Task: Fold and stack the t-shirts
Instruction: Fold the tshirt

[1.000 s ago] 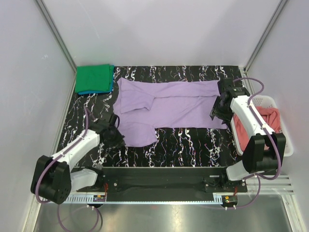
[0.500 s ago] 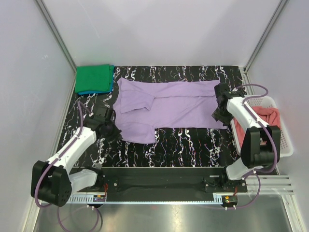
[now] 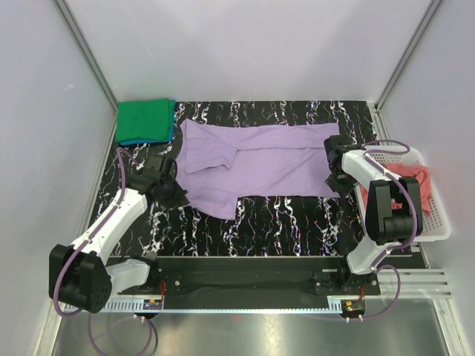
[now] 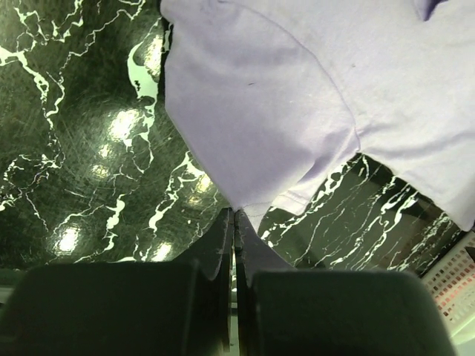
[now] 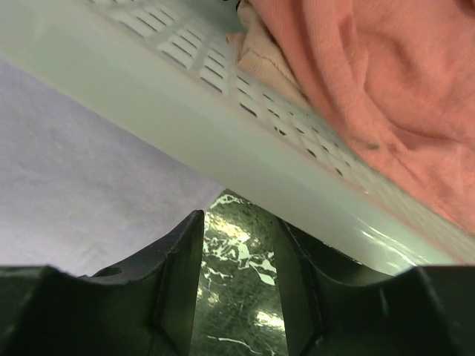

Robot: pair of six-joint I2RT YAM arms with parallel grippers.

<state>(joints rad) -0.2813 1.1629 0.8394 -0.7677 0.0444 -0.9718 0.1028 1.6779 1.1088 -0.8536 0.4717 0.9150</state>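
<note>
Cloth runs crosswise between my hands: the light purple short-sleeved t-shirt lies spread on the black marbled surface, long axis left to right. My left hand is pinched tight on the tip of its near sleeve. My right hand, half spread and empty, sits over bare marble just off the hem, which lies on the side next to the white plastic lattice basket.

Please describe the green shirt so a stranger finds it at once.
Look at the black marbled table, then its far left corner. There the bright green t-shirt lies folded on a blue one; the purple t-shirt beside it is spread out.
</note>
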